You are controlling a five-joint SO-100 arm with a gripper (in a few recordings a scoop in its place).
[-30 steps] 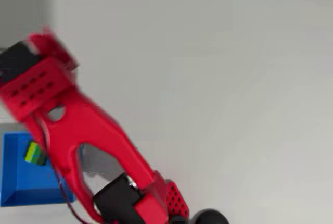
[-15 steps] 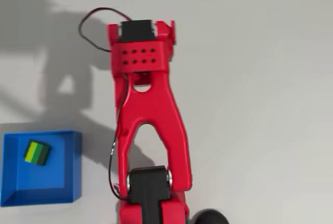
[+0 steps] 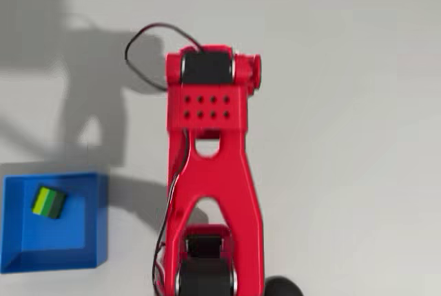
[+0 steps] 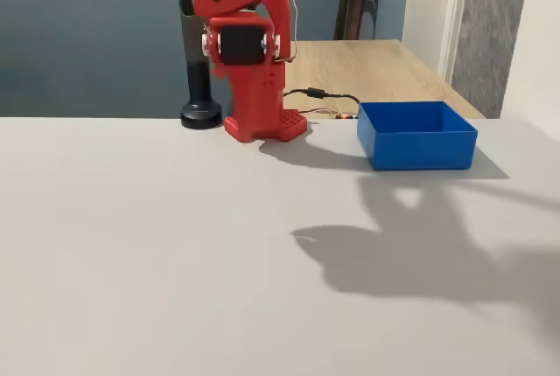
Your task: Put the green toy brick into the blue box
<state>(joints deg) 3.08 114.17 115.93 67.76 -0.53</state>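
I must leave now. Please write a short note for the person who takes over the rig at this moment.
Gripper: hidden under the red arm in the overhead view, so open or shut cannot be told.
Things: the green toy brick lies inside the blue box, near its upper left corner in the overhead view. The box stands on the white table beside the arm's base.
Done: brick is in the box.
Left: nothing for the brick.

A pale grey table (image 4: 157, 245) is seen, on which the blue box (image 3: 52, 251) (image 4: 416, 135) and the arm base (image 4: 262, 122) are set, well apart.
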